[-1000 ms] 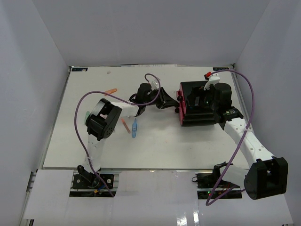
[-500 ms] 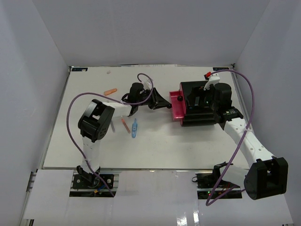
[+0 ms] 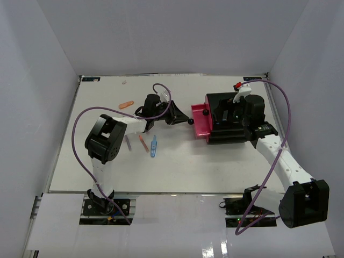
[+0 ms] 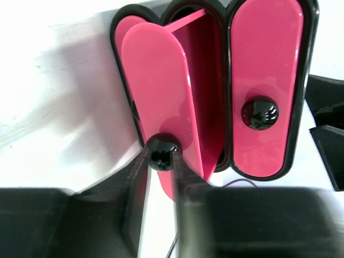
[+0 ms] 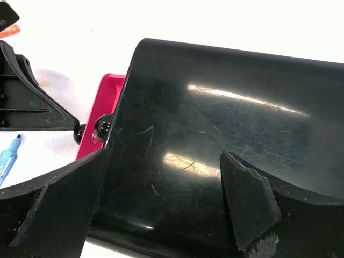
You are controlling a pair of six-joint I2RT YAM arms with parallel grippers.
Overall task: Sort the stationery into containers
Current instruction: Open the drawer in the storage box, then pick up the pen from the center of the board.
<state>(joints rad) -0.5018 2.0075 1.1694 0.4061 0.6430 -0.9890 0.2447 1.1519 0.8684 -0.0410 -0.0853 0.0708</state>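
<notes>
Top external view: the left arm bends across the tabletop (image 3: 107, 172), its left pincer (image 3: 181, 119) at the knob (image 3: 190, 121) of a magenta drawer (image 3: 199, 119) that stands pulled out of the black cabinet (image 3: 231, 129). The right arm stretches forward, with the right pincer (image 3: 236, 109) atop that cabinet. Loose pens (image 3: 143, 143) lie beside the left forearm.

Left wrist view: both fingers (image 4: 137, 177) pinch the round black knob.

Right wrist view: the fingers (image 5: 247, 209) are spread wide over the cabinet's top.

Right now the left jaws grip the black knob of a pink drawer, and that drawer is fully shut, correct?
No. The left jaws do grip the black knob, but that pink drawer is not shut: it stands pulled partway out of the black cabinet. The left wrist view shows it.
</notes>
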